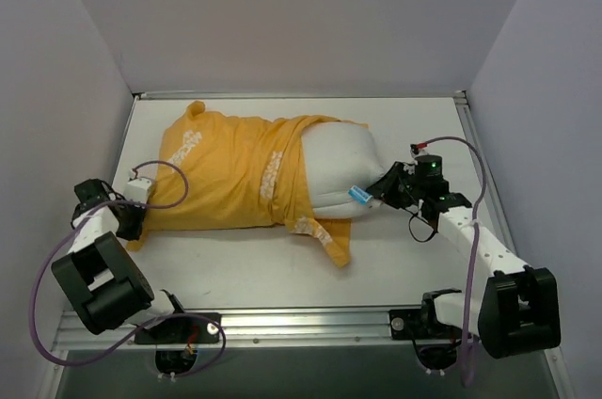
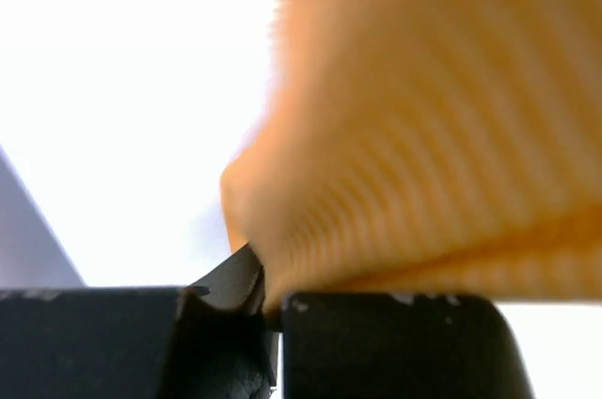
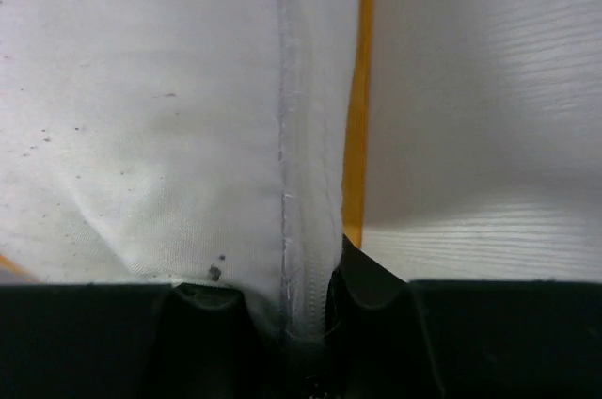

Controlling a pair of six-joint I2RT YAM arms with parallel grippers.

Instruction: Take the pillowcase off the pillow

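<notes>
The orange pillowcase (image 1: 230,173) covers the left two thirds of the white pillow (image 1: 337,168), whose right end with a small blue tag (image 1: 358,196) sticks out bare. My left gripper (image 1: 134,220) is shut on the pillowcase's left bottom corner; the left wrist view shows blurred orange cloth (image 2: 423,135) pinched in the jaws. My right gripper (image 1: 379,190) is shut on the pillow's right end by the tag; the right wrist view shows the white seam (image 3: 301,183) clamped between the fingers, with an orange strip (image 3: 356,117) beside it.
The white table (image 1: 414,258) is boxed in by grey walls on three sides. A loose orange flap (image 1: 329,237) of the pillowcase hangs toward the front. A metal rail (image 1: 310,322) runs along the near edge by the arm bases.
</notes>
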